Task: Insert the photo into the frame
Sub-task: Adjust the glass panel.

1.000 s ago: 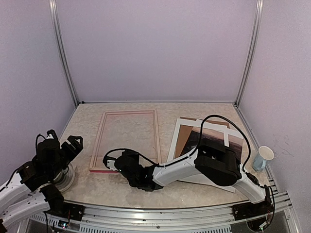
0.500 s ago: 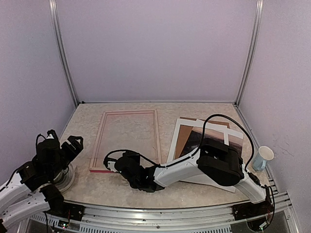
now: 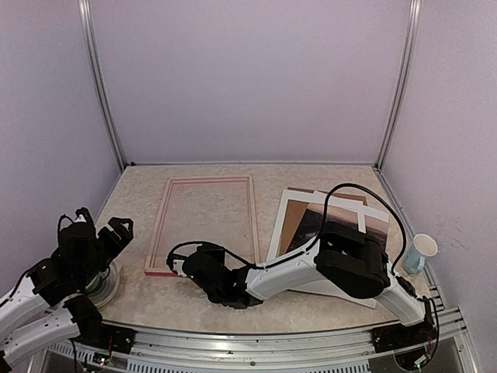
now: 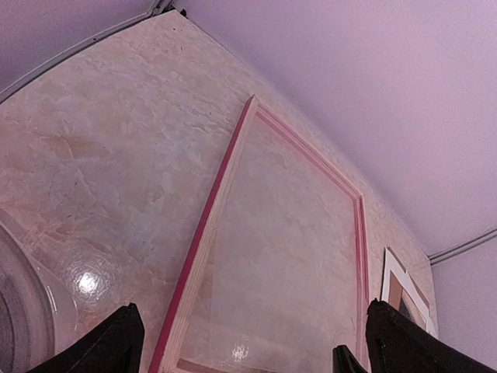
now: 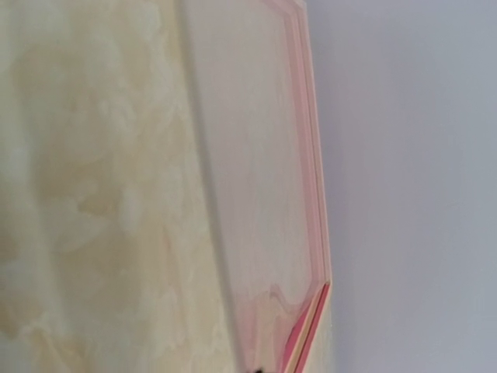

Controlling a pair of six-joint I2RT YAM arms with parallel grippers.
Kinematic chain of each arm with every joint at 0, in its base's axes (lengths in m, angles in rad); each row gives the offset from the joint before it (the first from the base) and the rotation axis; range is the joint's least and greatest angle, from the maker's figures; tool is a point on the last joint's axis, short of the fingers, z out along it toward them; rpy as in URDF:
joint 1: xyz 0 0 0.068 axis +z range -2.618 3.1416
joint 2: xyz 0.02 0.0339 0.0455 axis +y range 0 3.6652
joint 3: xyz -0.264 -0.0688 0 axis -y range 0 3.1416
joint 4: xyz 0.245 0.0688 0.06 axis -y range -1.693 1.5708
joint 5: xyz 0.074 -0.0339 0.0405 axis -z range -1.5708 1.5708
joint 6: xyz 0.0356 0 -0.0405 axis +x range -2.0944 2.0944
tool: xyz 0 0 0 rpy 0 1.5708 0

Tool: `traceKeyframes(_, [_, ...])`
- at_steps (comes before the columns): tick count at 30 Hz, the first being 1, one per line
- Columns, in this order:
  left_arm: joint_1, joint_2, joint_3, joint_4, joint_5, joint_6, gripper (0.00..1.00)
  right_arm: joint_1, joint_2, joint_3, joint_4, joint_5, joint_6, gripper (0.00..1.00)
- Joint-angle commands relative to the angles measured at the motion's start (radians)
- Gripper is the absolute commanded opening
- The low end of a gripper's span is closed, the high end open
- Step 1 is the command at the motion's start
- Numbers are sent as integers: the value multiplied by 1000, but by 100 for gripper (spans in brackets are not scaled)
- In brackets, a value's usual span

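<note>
**Top view:** Over the last second the right hand (image 3: 185,268), fingers together, has crept slightly along the near rail of the frame (image 3: 158,229), which has barely shifted on the worktop's left-middle. The photo (image 3: 342,217) lies toward the right edge, partly behind that arm and well apart from the hand. I judge the frame is still being squared up and the photo is not yet in. The left hand (image 3: 101,233) waits at the near-left corner, fingers apart and empty.

**Left wrist:** The frame (image 4: 203,233) lies ahead, clear of the spread fingers.

**Right wrist:** A frame rail (image 5: 307,155) crosses the view. I cannot tell if the hand touches it.
</note>
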Motion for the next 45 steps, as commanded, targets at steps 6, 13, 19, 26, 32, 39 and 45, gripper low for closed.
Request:
traceKeyframes(6, [10,-7,-10,-16,-2,-10,99,3,-42,-35,61,72,-53,0])
traceKeyframes(13, [10,-12,-16,-18,-2,-13,99,2,-49,-36,102,68,-108,0])
traceKeyframes(19, [10,-19,-19,-24,-5,-14,99,-1,-70,-36,100,49,-121,0])
traceKeyframes(26, [10,-26,-22,-25,-7,-17,99,-7,-83,-42,66,43,-112,0])
traceKeyframes(32, [10,-25,-25,-22,-9,-15,99,-9,-85,-50,14,46,-77,0])
traceKeyframes(39, [10,-20,-25,-18,-8,-15,99,-10,-93,-47,-32,54,-52,0])
traceKeyframes(45, [10,-25,-25,-22,-9,-19,99,-9,-96,-37,-60,60,-33,0])
